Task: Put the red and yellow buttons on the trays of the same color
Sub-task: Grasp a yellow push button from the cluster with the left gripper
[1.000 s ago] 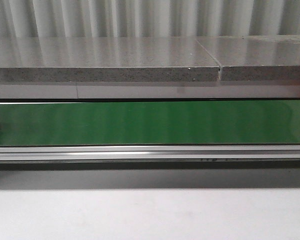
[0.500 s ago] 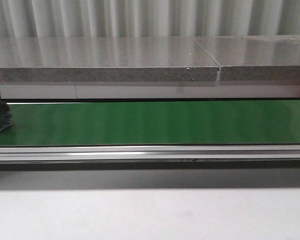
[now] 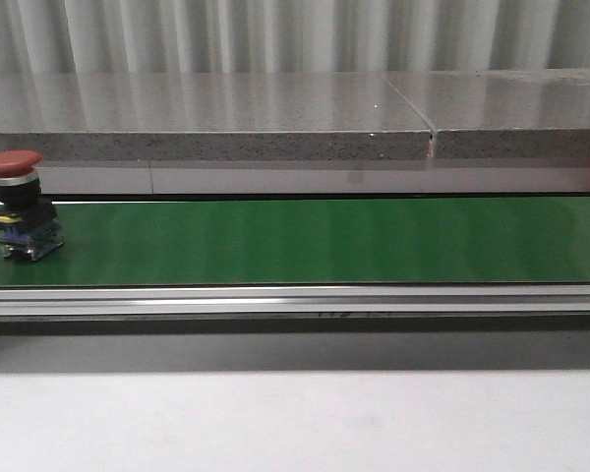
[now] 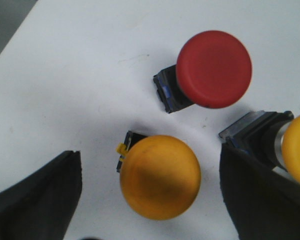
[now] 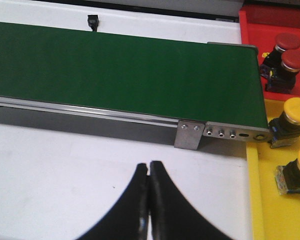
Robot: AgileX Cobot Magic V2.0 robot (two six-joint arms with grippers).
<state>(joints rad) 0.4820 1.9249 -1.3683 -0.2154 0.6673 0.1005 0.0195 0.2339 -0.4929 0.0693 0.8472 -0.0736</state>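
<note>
Half a second ago only a sliver of a red mushroom-head push button with a black and clear switch block (image 3: 17, 205) showed at the left edge of the front view; now it stands fully in view, upright on the dark green conveyor belt (image 3: 315, 241), at about 9 o'clock in that view.

Under the left wrist camera, the left gripper (image 4: 150, 200) has its black fingers (image 4: 37, 200) spread wide over a white tabletop (image 4: 65, 75), clasping nothing. Between them sits a yellow mushroom-head button (image 4: 160, 176); a second red mushroom-head button (image 4: 213, 69) lies near it, apart, and a further yellow button on a black body (image 4: 295, 150) lies just beside the other finger; contact is unclear.

The right gripper (image 5: 149, 200) has its two black fingers pressed together with nothing between them, hanging above the white surface near the belt's end bracket (image 5: 188, 134). Beyond the belt end, a red plastic tray (image 5: 255, 30) carries two red buttons (image 5: 286, 42), and a yellow plastic tray (image 5: 280, 210) carries two yellow buttons (image 5: 296, 111).
</note>
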